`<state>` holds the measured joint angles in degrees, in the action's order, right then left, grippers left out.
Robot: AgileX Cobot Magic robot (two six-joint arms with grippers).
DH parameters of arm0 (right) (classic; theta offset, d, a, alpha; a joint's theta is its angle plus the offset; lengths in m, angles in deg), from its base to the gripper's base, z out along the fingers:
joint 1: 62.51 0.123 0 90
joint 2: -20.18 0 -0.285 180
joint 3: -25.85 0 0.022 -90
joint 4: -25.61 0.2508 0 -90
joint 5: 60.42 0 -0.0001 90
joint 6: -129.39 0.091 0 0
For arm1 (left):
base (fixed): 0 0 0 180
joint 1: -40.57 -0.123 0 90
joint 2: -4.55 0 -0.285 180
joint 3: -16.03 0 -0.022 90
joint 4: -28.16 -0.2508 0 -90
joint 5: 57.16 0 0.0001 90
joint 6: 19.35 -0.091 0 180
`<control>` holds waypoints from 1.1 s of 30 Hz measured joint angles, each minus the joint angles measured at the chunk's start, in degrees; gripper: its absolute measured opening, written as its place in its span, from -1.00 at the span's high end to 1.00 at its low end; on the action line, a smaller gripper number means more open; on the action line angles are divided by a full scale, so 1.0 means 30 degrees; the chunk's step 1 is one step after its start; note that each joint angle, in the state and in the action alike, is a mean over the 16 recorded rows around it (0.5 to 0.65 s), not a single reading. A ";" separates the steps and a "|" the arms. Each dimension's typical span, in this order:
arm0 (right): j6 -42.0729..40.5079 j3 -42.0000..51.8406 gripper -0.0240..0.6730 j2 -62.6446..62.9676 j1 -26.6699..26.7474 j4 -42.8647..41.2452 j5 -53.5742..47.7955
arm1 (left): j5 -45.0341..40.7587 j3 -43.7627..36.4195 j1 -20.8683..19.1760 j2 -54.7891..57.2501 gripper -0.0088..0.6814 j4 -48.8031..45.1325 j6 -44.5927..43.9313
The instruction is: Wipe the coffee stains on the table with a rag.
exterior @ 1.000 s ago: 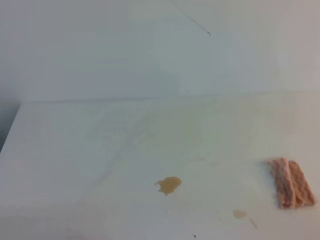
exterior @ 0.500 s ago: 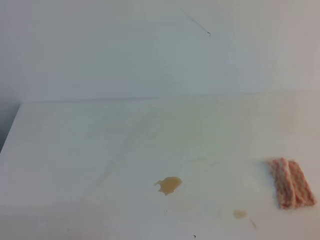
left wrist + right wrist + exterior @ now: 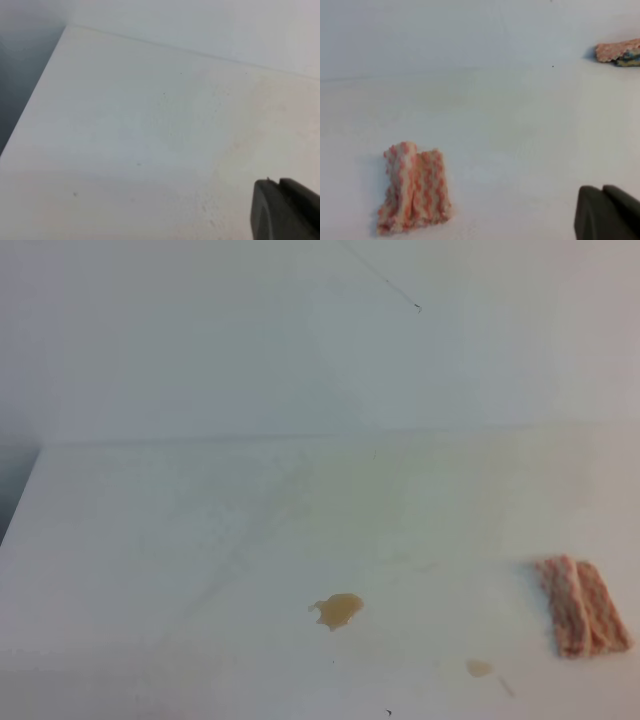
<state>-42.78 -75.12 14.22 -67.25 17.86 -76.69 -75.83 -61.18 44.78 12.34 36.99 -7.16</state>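
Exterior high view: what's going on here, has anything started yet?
Nothing is being handled. The rag lies folded on the table at the right, untouched. The larger of the coffee stains sits near the middle, the fainter one between it and the rag, both unwiped. Neither arm shows in this view. The right gripper hangs beside the rag with jaws shut; only a dark corner of the left gripper shows.
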 joint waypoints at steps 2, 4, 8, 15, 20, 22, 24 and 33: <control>0.0000 0.0000 0.94 0.0000 0.0000 0.0000 0.0000 | 0.0000 0.0000 0.0000 0.0000 0.98 0.0000 0.0000; 0.0000 0.0000 0.94 0.0000 0.0000 0.0000 0.0000 | 0.0000 0.0000 0.0000 0.0000 0.98 0.0000 0.0000; 0.0000 0.0000 0.94 0.0000 0.0000 0.0000 0.0000 | 0.0000 0.0000 0.0000 0.0000 0.98 0.0000 0.0000; 0.0121 0.0000 0.94 -0.0003 0.0000 0.0000 -0.0043 | 0.0000 0.0000 0.0000 0.0000 0.98 0.0000 0.0000; 0.0245 0.0000 0.94 -0.0012 0.0000 0.0000 -0.0125 | 0.0000 0.0000 0.0000 0.0000 0.98 0.0000 0.0000; 0.0294 0.0000 0.94 -0.0016 0.0000 0.0000 -0.0157 | 0.0000 0.0000 0.0000 0.0000 0.98 0.0000 0.0000; 0.0343 0.0000 0.94 -0.0019 0.0000 0.0000 -0.0189 | 0.0000 0.0000 0.0000 0.0000 0.98 0.0000 0.0000; 0.0395 0.0000 0.94 -0.0028 0.0000 0.0000 -0.0258 | 0.0000 0.0000 0.0000 0.0000 0.98 0.0000 0.0000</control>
<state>-41.59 -75.12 14.14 -67.25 17.86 -77.46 -75.83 -61.18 44.78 12.34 36.99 -7.16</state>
